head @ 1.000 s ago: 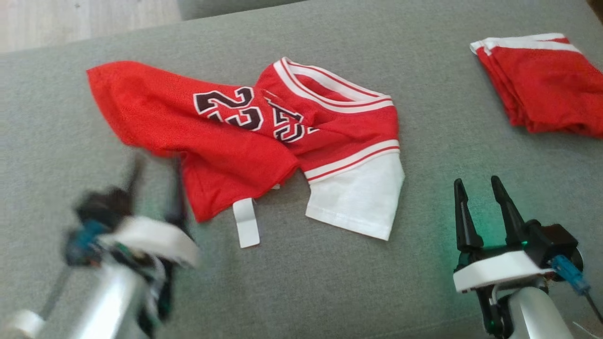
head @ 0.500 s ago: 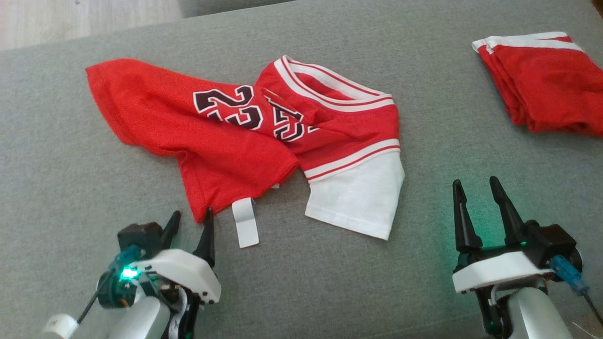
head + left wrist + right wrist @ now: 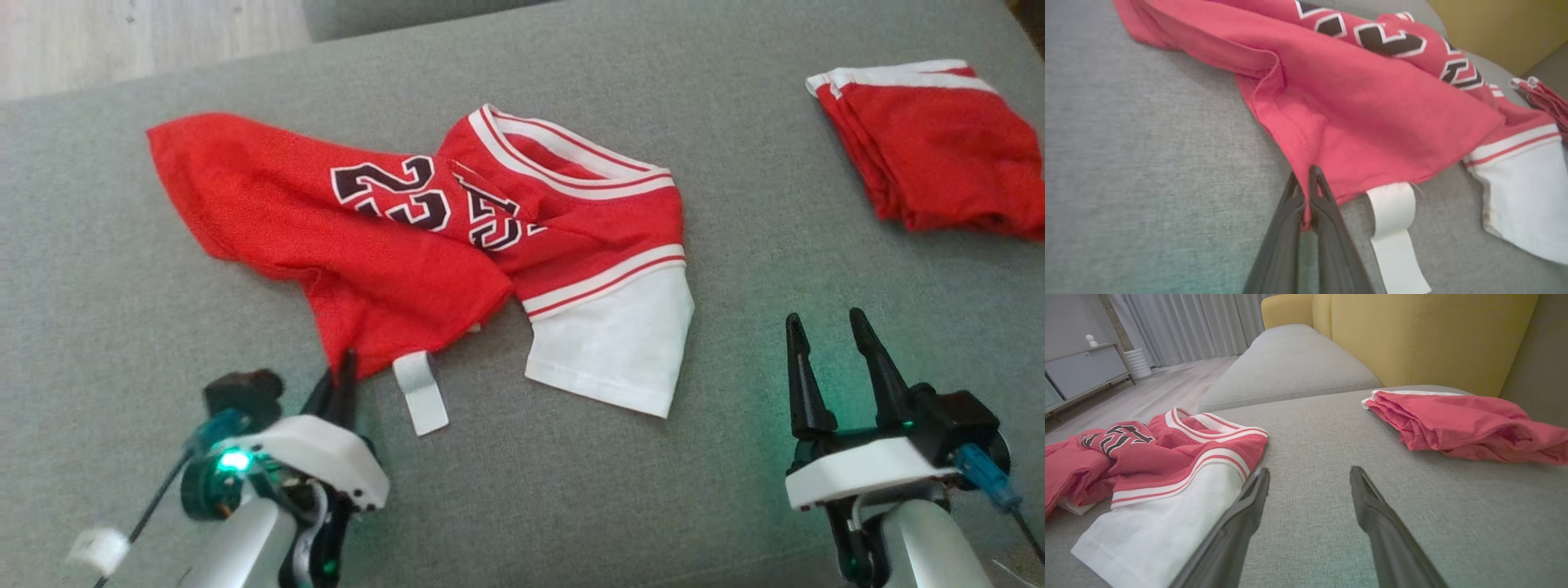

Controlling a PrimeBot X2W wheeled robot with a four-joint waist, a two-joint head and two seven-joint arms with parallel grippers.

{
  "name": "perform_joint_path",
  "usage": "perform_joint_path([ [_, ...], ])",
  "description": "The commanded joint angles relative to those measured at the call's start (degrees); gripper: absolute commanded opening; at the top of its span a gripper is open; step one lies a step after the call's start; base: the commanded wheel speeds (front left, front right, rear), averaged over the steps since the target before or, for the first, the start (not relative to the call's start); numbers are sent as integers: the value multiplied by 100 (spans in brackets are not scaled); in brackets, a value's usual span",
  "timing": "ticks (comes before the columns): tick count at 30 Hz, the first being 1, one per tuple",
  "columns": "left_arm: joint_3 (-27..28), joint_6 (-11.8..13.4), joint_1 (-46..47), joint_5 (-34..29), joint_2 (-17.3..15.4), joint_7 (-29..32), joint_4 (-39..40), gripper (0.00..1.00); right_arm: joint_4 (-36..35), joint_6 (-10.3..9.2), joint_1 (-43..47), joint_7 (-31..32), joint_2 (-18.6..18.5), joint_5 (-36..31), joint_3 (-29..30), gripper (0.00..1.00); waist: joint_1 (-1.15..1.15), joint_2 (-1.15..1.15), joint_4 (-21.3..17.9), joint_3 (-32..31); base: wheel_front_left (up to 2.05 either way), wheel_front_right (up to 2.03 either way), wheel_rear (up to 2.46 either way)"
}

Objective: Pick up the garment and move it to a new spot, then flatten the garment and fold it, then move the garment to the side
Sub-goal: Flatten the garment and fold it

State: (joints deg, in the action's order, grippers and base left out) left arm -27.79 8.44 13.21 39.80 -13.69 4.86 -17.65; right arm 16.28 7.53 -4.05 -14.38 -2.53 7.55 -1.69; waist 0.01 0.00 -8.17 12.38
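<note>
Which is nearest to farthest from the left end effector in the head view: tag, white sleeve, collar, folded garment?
From the left end effector, shut on the jersey hem:
1. Tag, just to its right.
2. White sleeve, further right, on the near side.
3. Collar, right and further back.
4. Folded garment, far right, at the back.

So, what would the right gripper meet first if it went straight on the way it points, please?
Probably just bare grey cushion, passing between the jersey and the folded red garment; depth is unclear.
</note>
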Motion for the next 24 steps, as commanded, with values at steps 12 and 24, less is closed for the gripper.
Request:
perform_joint_path([
  [12,948,484,-1242,459,-545,-304,931,0,-137,-4,248,-62,-34,-268,52,100,-1,0,611,-458,0,0,0],
  [24,926,201,-1428,-216,-417,-1835,974,100,-156,-4,367,-62,-34,-453,175,100,-1,0,864,-891,0,0,0],
])
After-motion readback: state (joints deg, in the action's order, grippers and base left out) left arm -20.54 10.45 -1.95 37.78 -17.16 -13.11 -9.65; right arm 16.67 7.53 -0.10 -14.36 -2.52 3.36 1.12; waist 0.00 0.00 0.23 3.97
